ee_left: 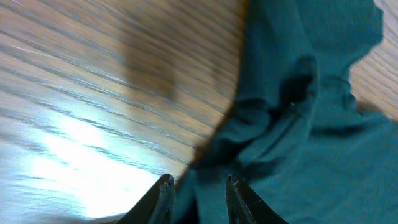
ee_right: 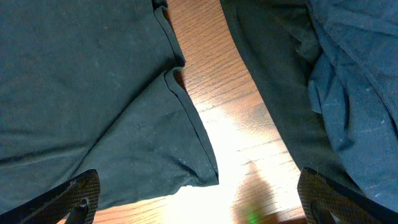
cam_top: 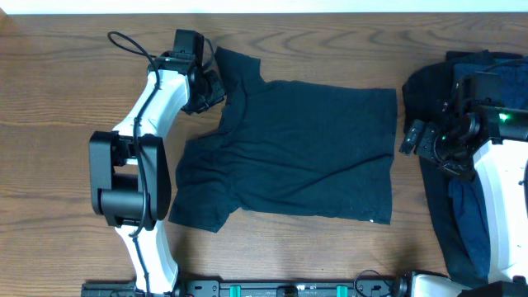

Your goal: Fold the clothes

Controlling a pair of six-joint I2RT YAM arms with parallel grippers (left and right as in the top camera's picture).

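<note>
The left gripper (ee_left: 199,190) has its jaws narrow, and black cloth of the T-shirt (cam_top: 305,153) shows between the fingers (whether they really pinch it, I cannot tell). In the overhead view this gripper is at the upper left of the shirt, where the cloth is bunched. The shirt lies spread out in the middle of the wooden table (cam_top: 58,99). The right gripper (ee_right: 202,196) is wide and holds nothing. It is over the bare strip of wood between the shirt's edge and the pile of dark clothes (cam_top: 466,235) at the right edge of the frame.
</note>
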